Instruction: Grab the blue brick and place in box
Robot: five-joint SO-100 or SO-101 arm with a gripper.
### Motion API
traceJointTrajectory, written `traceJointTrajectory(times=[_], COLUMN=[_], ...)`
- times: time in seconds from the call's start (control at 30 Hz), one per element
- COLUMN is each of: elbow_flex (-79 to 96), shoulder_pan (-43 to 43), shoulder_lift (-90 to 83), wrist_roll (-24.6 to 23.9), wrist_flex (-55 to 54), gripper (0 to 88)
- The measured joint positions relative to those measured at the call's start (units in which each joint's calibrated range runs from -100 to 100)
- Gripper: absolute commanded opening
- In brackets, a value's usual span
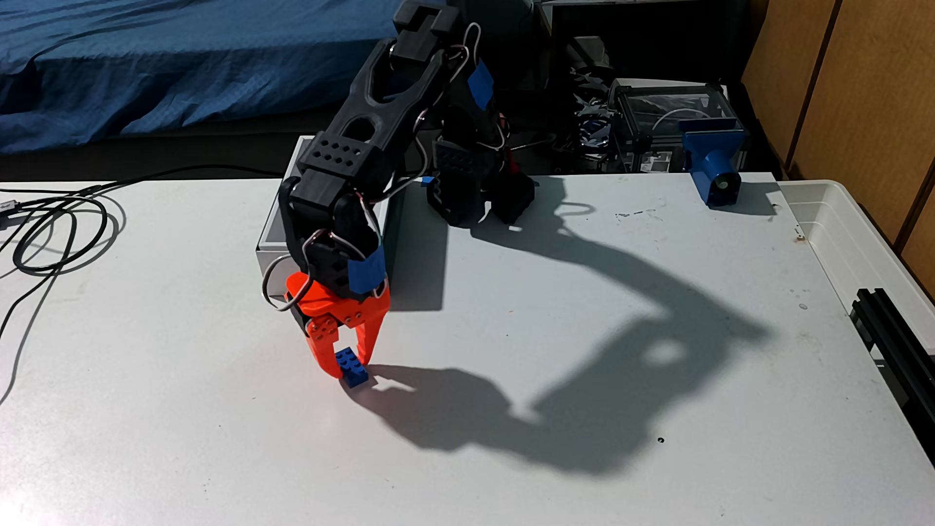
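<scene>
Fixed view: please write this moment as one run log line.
gripper: down at table, fingers around blue brick | brick: on table, not lifted | box: behind arm

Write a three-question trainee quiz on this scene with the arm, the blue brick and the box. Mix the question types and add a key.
1. True or false: the small bright-blue plastic studded brick sits between the fingers of the orange end effector.
2. Where is the white rectangular cardboard box in the fixed view? A) behind the end effector, partly hidden by the black arm B) at the table's right edge C) under the brick
3. Fill in: the brick rests on the white ___.

Key: 1 true; 2 A; 3 table. The brick is not in the box yet. Whether the fingers already press on it cannot be told.
</scene>
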Motion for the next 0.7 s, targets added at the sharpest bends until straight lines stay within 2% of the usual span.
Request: traceJointTrajectory(times=[0.37, 0.7], elbow_flex=[-26.0, -29.9], shoulder_pan=[11.2, 21.3], shoulder_lift=[-2.0, -2.7], wrist_roll=[7.8, 16.5], wrist_flex=[25.0, 28.0], gripper=[0.8, 1.2])
